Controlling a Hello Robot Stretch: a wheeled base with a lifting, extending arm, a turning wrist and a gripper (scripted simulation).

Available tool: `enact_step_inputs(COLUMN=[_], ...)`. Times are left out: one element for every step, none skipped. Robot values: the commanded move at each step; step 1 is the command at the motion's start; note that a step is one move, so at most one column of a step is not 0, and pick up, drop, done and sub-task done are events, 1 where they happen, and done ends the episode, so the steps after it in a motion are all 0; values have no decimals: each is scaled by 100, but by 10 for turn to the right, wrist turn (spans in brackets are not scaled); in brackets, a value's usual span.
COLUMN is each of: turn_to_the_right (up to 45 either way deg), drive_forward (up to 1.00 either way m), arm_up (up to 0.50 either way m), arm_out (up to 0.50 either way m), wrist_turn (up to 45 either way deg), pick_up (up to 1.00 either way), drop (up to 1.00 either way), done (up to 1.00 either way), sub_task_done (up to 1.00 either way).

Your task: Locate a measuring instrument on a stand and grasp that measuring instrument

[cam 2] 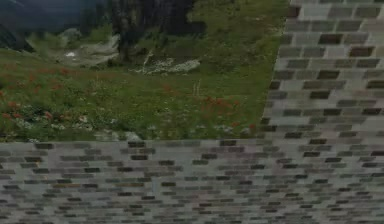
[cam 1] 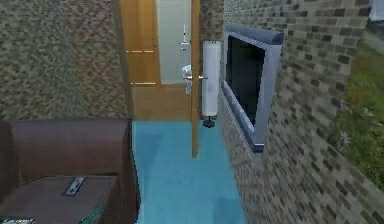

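No legible text, labels, numbers or signs in either view. Checked the screen [cam 1: 243,72]: face dark, nothing readable on it or its frame. Door [cam 1: 140,45] left of the screen: no readable marking.

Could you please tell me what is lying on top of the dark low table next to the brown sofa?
A small dark remote-like object lies on the table. The table's near part runs past the picture's bottom edge, so anything there cannot be seen.
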Motion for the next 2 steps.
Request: enact_step_inputs(turn_to_the_right=[-30,0], drive_forward=[0,100], arm_up=[0,0], arm_out=[0,0], wrist_turn=[0,0], pick_up=[0,0], drop=[0,0], done=[0,0], sub_task_done=[0,0])
